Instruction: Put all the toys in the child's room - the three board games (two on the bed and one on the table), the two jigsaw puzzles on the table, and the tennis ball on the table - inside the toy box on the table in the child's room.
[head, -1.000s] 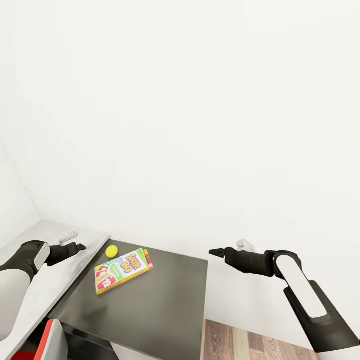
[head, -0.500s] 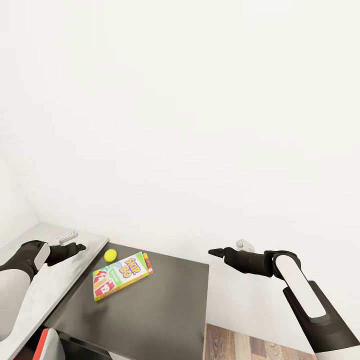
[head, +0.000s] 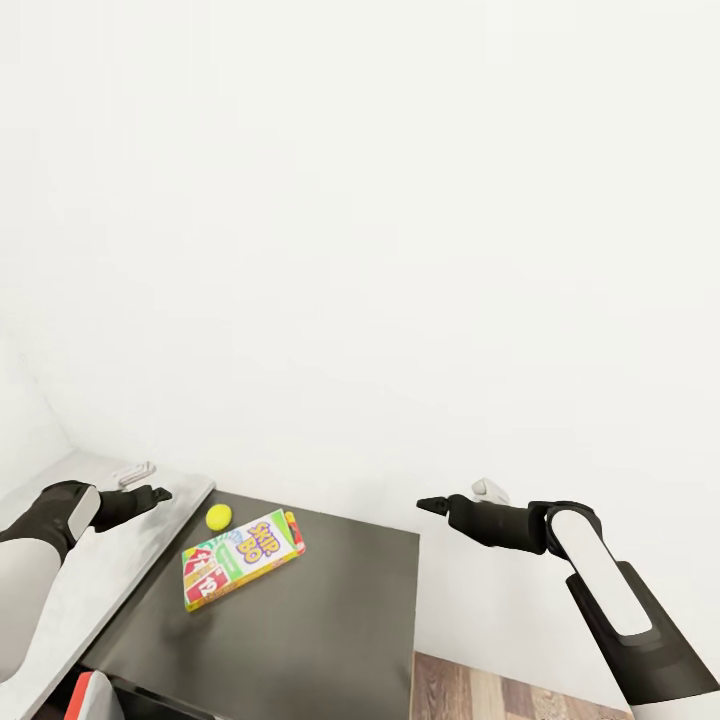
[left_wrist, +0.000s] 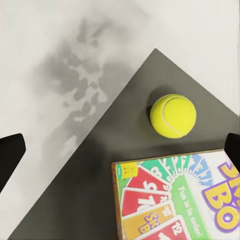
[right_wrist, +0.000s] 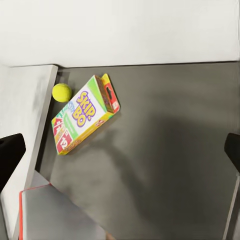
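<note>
I've got the dark table (head: 330, 610) below me, game box (head: 241, 558) at its far left, ball (head: 219, 516) just beyond. Box looks stiff and light: pinch a long edge. Ball may roll. Left gripper (head: 150, 494) and right gripper (head: 432, 505) hover apart, open, empty.

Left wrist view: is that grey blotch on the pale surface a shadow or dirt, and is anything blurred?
Left wrist view: soft mottled shadow, cannot tell its source; tennis ball and board game sharp. Head view: the white wall is washed out, featureless. Right wrist view: broad soft shadow on the dark top.
</note>
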